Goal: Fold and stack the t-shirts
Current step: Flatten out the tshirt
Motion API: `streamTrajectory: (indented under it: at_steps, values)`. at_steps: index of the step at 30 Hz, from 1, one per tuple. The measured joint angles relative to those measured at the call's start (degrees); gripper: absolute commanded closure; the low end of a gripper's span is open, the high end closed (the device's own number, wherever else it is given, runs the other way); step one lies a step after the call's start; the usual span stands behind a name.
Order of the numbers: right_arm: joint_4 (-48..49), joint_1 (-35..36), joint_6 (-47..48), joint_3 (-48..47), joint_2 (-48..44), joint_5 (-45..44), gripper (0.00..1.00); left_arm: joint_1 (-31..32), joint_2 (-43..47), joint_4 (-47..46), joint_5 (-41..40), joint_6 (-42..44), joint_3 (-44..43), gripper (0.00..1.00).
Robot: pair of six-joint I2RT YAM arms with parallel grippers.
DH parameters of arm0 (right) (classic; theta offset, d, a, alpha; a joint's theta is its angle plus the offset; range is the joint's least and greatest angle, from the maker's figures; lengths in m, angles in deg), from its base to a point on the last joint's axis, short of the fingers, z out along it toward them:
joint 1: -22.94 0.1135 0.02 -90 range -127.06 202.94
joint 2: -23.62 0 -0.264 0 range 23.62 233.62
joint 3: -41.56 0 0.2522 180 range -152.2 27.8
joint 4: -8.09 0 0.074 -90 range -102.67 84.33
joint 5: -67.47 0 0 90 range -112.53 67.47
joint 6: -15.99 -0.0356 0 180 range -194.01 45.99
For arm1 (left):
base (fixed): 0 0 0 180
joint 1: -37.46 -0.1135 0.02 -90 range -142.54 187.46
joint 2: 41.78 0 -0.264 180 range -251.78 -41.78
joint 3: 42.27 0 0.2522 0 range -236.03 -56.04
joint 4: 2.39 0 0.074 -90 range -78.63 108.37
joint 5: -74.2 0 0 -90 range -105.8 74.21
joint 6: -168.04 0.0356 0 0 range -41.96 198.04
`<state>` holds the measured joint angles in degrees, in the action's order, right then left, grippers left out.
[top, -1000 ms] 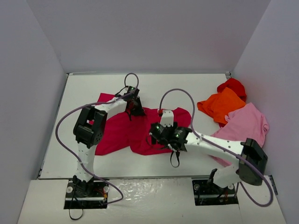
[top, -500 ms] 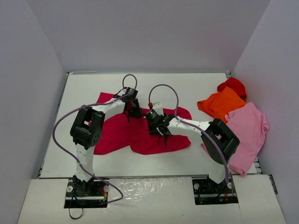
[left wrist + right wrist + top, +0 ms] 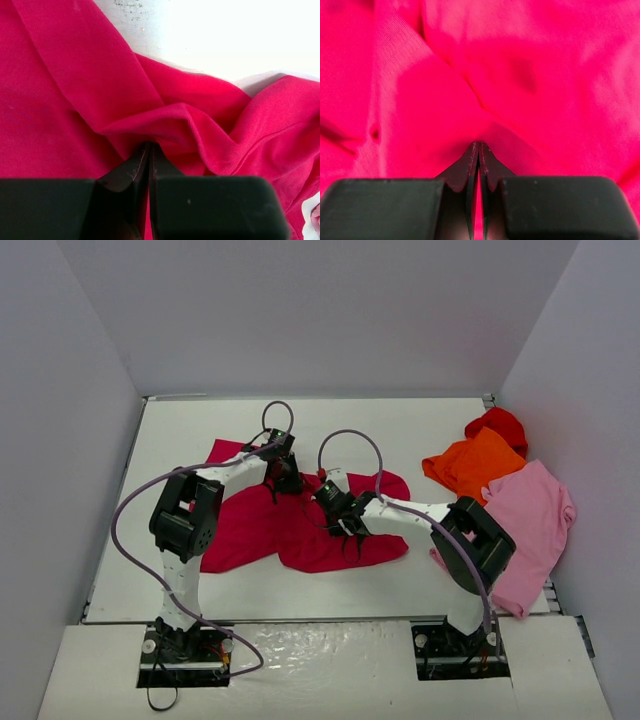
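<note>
The large crimson t-shirt [image 3: 250, 525] lies rumpled across the middle of the table. My left gripper [image 3: 283, 483] is at its upper edge, shut on a raised fold of crimson cloth [image 3: 165, 117]; its tips [image 3: 150, 145] meet under the ridge. My right gripper [image 3: 340, 522] is over the shirt's middle, shut just above the same cloth [image 3: 485, 115], its tips [image 3: 479, 144] pressed together. At the right lie the orange t-shirt [image 3: 475, 465], the bright red one [image 3: 497, 425] behind it, and the light pink one [image 3: 530, 510].
White walls close in the table on the left, back and right. Bare white table [image 3: 400, 430] shows behind the crimson shirt. The right arm's elbow [image 3: 472, 540] overlaps the pink shirt's left edge. Purple cables loop above both wrists.
My right arm has come down to the crimson shirt, and its jaws have closed. The left gripper has stayed put, still shut.
</note>
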<state>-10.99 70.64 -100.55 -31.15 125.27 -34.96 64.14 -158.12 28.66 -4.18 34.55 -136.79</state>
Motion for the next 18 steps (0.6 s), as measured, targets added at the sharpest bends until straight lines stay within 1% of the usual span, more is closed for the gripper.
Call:
streamTrajectory:
  at_steps: [1,2,4,5,6,8,12,17,18]
  values:
    - [-0.4,0.0,-0.1,0.7,-1.0,0.0,0.97,0.0,0.0,0.0,0.1,0.0,0.0,1.00]
    - [-0.8,0.0,-0.2,1.4,-2.2,0.1,0.87,0.0,0.0,0.0,0.2,0.0,0.0,1.00]
    - [-1.7,0.0,-0.4,2.3,-5.9,0.1,0.54,0.0,-0.1,-0.2,0.5,0.0,0.0,1.00]
    - [-2.1,0.0,-0.5,2.3,-7.8,0.2,0.45,0.0,-0.1,-0.2,0.6,-0.1,0.0,1.00]
    - [-2.2,0.0,-0.4,2.2,-9.5,0.4,0.42,0.0,-0.1,-0.4,0.8,-0.1,0.0,1.00]
    - [-2.1,0.0,-0.2,1.0,-11.5,0.7,0.41,0.0,-0.2,-0.8,1.1,-0.2,0.0,1.00]
    - [-1.4,0.0,0.2,-2.7,-10.3,1.7,0.41,0.0,-0.3,-1.6,1.6,-0.4,0.4,1.00]
    - [1.4,0.0,1.3,-5.2,-2.5,3.6,0.44,0.1,0.0,-3.0,1.9,-0.8,1.3,1.00]
    - [2.0,0.0,1.5,-5.6,-0.6,4.1,0.48,0.1,0.1,-3.3,1.8,-0.8,1.6,1.00]
